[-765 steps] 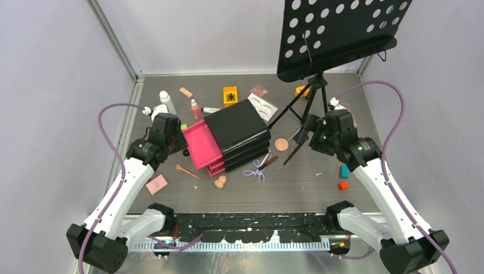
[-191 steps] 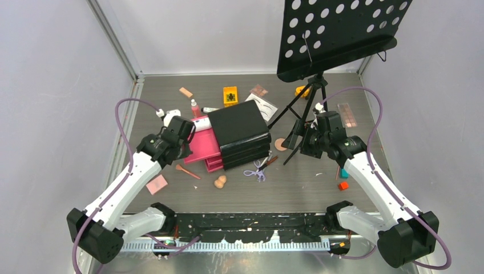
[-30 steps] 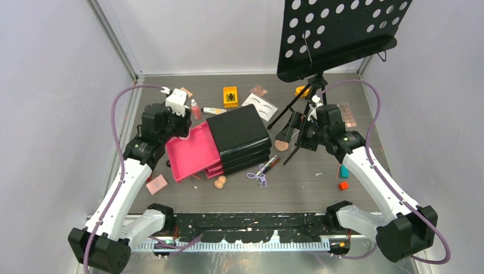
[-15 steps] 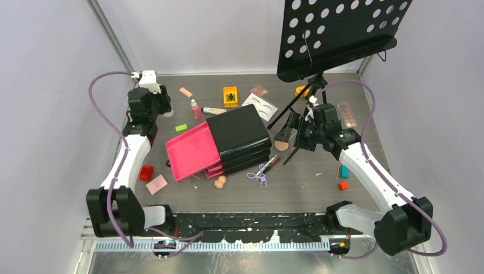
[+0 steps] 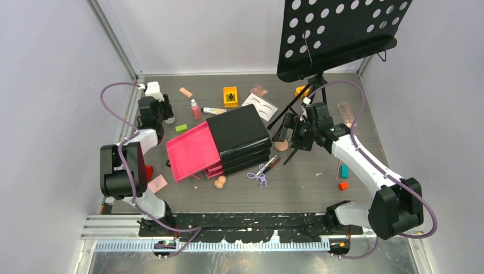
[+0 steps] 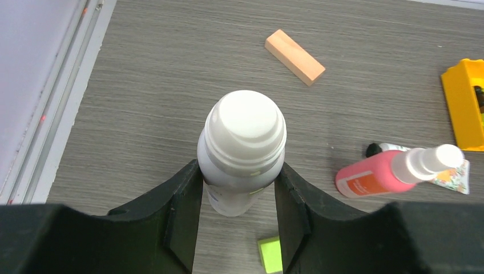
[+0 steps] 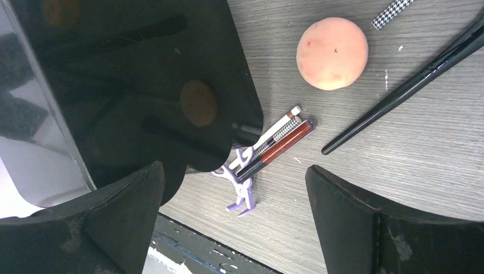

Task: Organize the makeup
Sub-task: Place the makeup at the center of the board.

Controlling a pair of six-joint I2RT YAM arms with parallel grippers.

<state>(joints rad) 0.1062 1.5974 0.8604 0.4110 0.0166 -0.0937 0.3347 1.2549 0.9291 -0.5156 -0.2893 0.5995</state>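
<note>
left gripper point(image 6: 238, 174) clamps white bottle point(image 6: 245, 131) beside pink tube point(image 6: 368, 177); right gripper point(image 7: 234, 171) gapes by chest point(image 7: 142, 85).

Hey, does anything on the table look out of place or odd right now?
The black music stand looks out of place, its legs planted beside the peach sponge. The top pink drawer hangs far out of the black chest.

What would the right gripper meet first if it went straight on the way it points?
Probably the two pencils and lilac scissors on the table by the black chest corner, framed by the open right gripper; depth is hard to judge.
</note>
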